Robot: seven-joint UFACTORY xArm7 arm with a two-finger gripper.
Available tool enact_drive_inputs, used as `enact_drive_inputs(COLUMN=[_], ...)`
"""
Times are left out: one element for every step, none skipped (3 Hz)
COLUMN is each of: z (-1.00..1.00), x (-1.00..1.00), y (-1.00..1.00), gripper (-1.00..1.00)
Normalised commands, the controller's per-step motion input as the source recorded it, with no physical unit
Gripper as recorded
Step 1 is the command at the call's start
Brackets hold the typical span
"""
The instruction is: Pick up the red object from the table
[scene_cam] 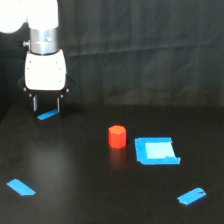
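The red object (117, 136) is a small red-orange hexagonal block standing on the black table (80, 170), near the middle of the exterior view. My gripper (46, 104) hangs from the white arm at the upper left, well to the exterior view's left of the block and farther back. Its two thin fingers (34, 103) point down with a clear gap between them and nothing in it. The gripper is open and apart from the block.
A blue square patch (156, 150) lies just to the exterior view's right of the block. Blue tape strips lie under the gripper (48, 115), at the front left (21, 187) and at the front right (191, 196). A dark curtain (150, 50) backs the table.
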Motion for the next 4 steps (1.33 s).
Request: enact_drive_inputs(z=[0.00, -0.06, -0.17, -0.02], x=[0.09, 0.44, 0.84, 0.89], y=[-0.06, -0.17, -0.75, -0.26], gripper=[1.00, 0.99, 0.99, 1.00])
